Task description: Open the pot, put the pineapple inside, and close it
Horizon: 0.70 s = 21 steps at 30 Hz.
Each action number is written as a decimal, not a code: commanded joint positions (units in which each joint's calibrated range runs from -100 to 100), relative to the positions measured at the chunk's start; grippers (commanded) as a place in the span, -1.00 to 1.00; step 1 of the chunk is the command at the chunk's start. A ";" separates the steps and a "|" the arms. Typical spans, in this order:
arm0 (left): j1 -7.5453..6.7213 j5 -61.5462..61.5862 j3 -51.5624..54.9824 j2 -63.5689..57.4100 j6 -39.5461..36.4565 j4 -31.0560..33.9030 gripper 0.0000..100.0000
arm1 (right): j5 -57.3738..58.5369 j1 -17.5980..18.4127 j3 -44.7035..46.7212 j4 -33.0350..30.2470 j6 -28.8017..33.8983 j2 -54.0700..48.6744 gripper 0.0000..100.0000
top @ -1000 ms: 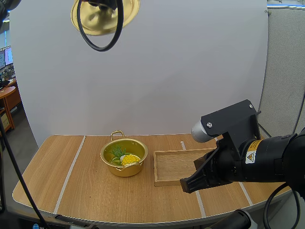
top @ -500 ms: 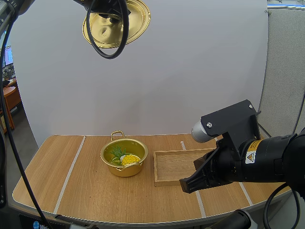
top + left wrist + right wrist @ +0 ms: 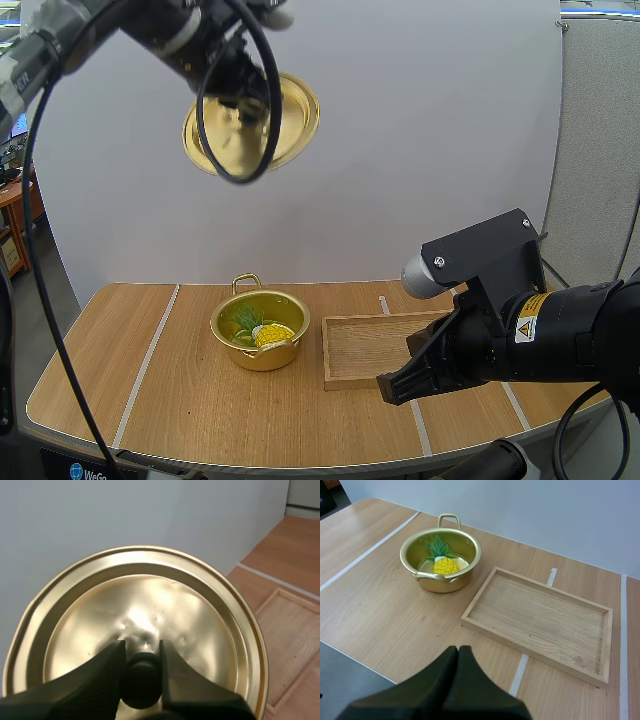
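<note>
High view: holding the round golden metal lid [image 3: 292,118] up in the air with the left gripper [image 3: 238,82], high above the left part of the light wooden table [image 3: 180,400] and well apart from the small golden metal pot [image 3: 262,356]. Pinching the lid's black knob [image 3: 142,680] between the two ribbed fingers [image 3: 100,675], clamped on it from both sides, as the left wrist view is showing. Seeing the yellow toy pineapple with green leaves [image 3: 272,334] lying inside the open pot; judging only the closing as left to do.

Risking a slip or a swing on the way down: hanging tilted from one small knob, not flat. Risking also an off-centre landing, catching the rim or the far loop handle [image 3: 247,281] and shoving the light pot toward the tray. Possibly resting on the leaves instead of the rim, though these are appearing to sit below it.

Noting the shallow rectangular wooden tray [image 3: 362,345] just right of the pot, apart from it. Hovering over the near side of that tray with the right gripper [image 3: 393,386], its fingers pressed together on nothing. Finding nothing standing between lid and pot mouth.
</note>
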 commanded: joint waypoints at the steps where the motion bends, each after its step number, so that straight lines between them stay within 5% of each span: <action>1: -0.13 0.00 5.00 -0.21 -0.56 -1.04 -1.00 | 0.00 -0.19 0.22 0.53 -0.57 -0.58 -1.00; 21: -0.13 -8.14 22.98 10.53 2.09 -0.84 -1.00 | 0.00 -0.19 0.22 0.53 -0.57 -0.58 -1.00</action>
